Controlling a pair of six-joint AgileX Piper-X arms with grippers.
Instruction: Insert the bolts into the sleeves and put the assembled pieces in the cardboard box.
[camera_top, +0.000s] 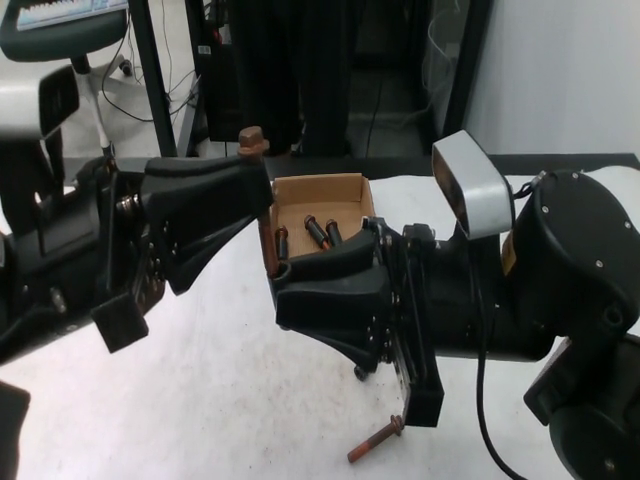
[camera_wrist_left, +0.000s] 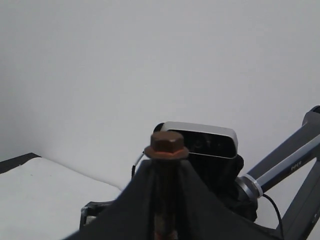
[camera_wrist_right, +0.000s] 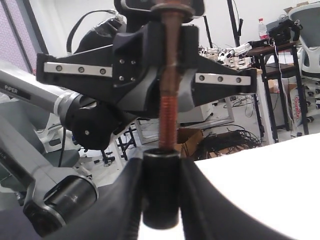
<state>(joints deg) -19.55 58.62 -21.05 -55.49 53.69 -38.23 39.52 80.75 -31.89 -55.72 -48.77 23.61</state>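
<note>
My left gripper (camera_top: 262, 190) is shut on a rusty bolt (camera_top: 253, 140) and holds it upright, hex head on top, just in front of the cardboard box (camera_top: 345, 185). In the left wrist view the bolt head (camera_wrist_left: 166, 145) pokes up between the fingers (camera_wrist_left: 195, 205). Below it, my right gripper (camera_wrist_right: 160, 192) is shut on a black sleeve (camera_wrist_right: 160, 187). The bolt's threaded shaft (camera_wrist_right: 167, 115) reaches down to the sleeve's mouth. The right gripper (camera_top: 280, 275) sits directly under the left one. Three dark assembled pieces (camera_top: 316, 232) lie in the box.
A loose rusty bolt (camera_top: 375, 440) lies on the white table near the front, under the right arm. A small dark part (camera_top: 360, 373) sits by the right gripper's underside. The right arm's body (camera_top: 560, 270) takes up the right side. Chairs and stands are behind the bench.
</note>
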